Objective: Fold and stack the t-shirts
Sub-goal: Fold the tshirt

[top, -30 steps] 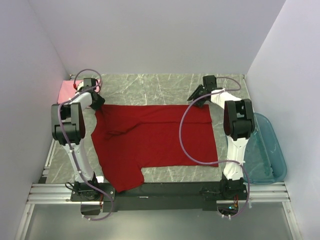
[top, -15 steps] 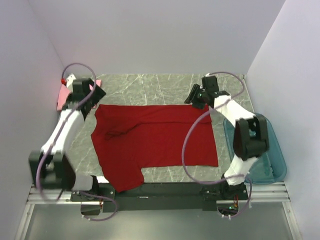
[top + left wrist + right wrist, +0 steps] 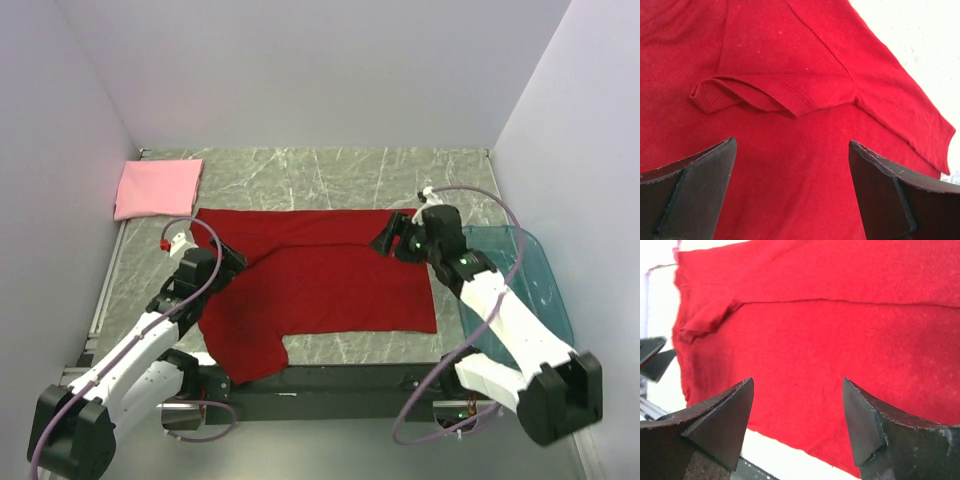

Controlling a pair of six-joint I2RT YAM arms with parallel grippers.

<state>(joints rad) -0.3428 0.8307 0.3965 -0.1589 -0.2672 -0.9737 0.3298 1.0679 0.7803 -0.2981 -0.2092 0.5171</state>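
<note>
The deep red t-shirt (image 3: 320,280) lies spread flat on the marble table, one sleeve hanging toward the near edge. The light pink t-shirt (image 3: 158,187) lies folded at the far left corner. My left gripper (image 3: 232,262) is open and empty over the red shirt's left side, just short of a folded-over sleeve (image 3: 755,95). My right gripper (image 3: 385,240) is open and empty over the shirt's far right part; the red cloth (image 3: 830,330) fills its view.
A translucent teal-blue bin (image 3: 520,295) stands at the right edge beside the right arm. Walls close the table on the left, back and right. A black rail (image 3: 340,378) runs along the near edge.
Both arms have pulled back from the far edge of the shirt toward the near side and risen. The pink shirt, earlier partly hidden by the left arm, now shows fully.
</note>
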